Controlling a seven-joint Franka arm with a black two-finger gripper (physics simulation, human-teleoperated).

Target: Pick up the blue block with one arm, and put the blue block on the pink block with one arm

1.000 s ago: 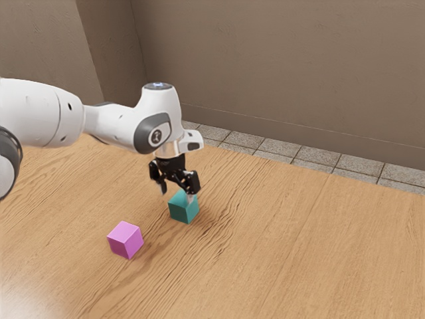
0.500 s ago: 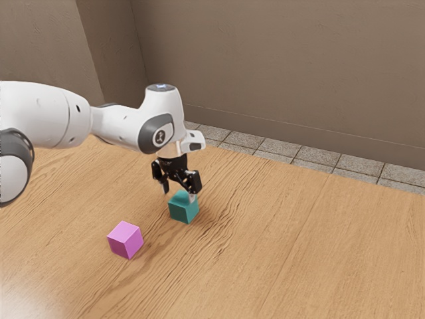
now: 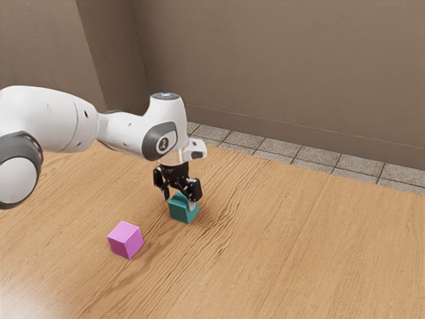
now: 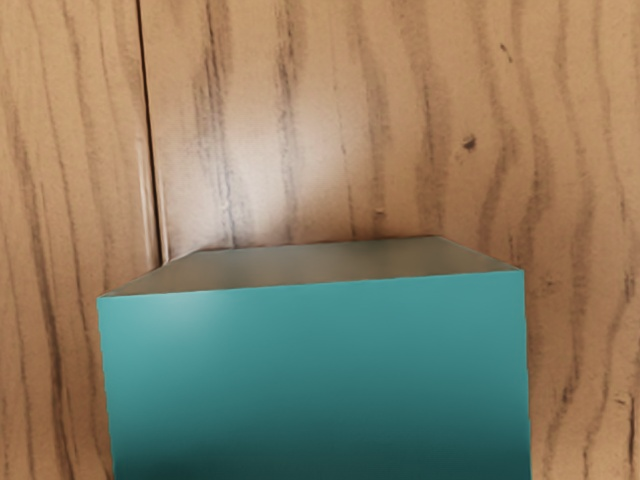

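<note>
Starting from the exterior view's left: the pink block sits on the wooden table with nothing on it; to its right and a bit further back is the blue block (renders more teal tbh), flat on the table and apart from the pink one; my gripper is right on top of it, jaws spread with a finger either side of the block's upper part; I don't think they're pinching yet, so I'd call it open and empty; the wrist view has the block square under my hand, so alignment looks fine. So it's the grasp step; next I reckon: close, lift straight up, carry it over the pink block, then set it down squarely.
</note>
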